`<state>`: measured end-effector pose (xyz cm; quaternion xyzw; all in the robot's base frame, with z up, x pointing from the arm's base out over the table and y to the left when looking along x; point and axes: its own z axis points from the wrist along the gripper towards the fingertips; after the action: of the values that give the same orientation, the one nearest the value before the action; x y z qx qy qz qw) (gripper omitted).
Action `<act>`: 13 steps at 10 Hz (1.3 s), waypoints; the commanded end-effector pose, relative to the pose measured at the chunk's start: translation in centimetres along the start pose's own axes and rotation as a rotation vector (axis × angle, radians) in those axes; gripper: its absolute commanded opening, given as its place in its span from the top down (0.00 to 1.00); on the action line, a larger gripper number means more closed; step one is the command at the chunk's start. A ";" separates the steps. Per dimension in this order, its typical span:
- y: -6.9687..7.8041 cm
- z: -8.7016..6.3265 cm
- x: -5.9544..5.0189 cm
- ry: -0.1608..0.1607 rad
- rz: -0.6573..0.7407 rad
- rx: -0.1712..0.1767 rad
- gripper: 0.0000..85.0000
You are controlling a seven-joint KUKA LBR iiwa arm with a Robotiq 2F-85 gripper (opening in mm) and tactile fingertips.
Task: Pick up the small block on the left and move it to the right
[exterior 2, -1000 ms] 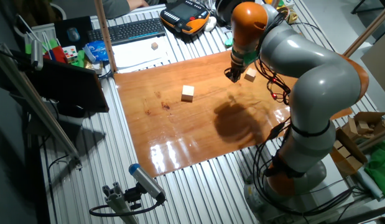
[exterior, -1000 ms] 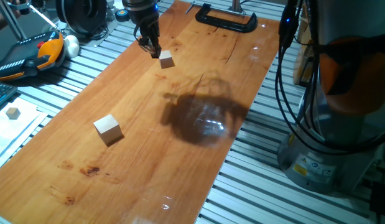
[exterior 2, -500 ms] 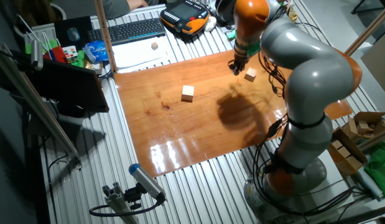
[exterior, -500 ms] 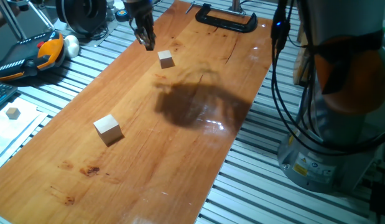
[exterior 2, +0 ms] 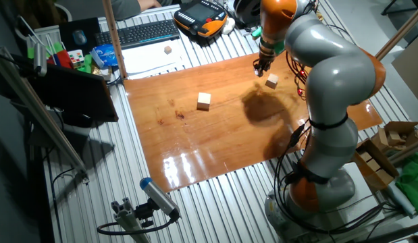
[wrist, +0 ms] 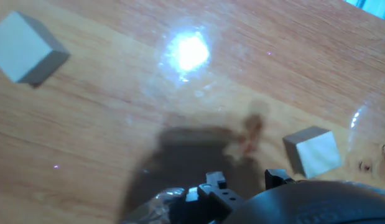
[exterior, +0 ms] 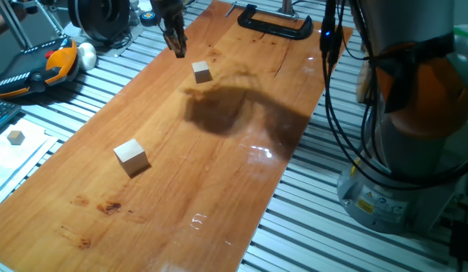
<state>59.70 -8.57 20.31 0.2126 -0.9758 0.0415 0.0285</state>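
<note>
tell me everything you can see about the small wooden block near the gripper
The small block is a pale wooden cube with light tan faces and plain sides, smaller than the larger cube farther down the board. It rests flat on the varnished wooden tabletop, near the far end, and shows again in the other fixed view and the hand view. Only the tabletop touches it. The gripper hangs well above it, and the arm's dark shadow lies just next to it.
</note>
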 end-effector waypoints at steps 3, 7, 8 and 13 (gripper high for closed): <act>-1.5 1.7 -0.2 0.006 0.002 -0.019 0.33; -2.5 3.5 -0.4 0.000 -0.007 -0.062 0.29; -2.3 3.0 -0.3 0.001 -0.005 -0.057 0.29; -1.2 1.9 -0.2 0.036 0.066 0.002 0.29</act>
<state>60.32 -9.79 18.46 0.1774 -0.9820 0.0480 0.0443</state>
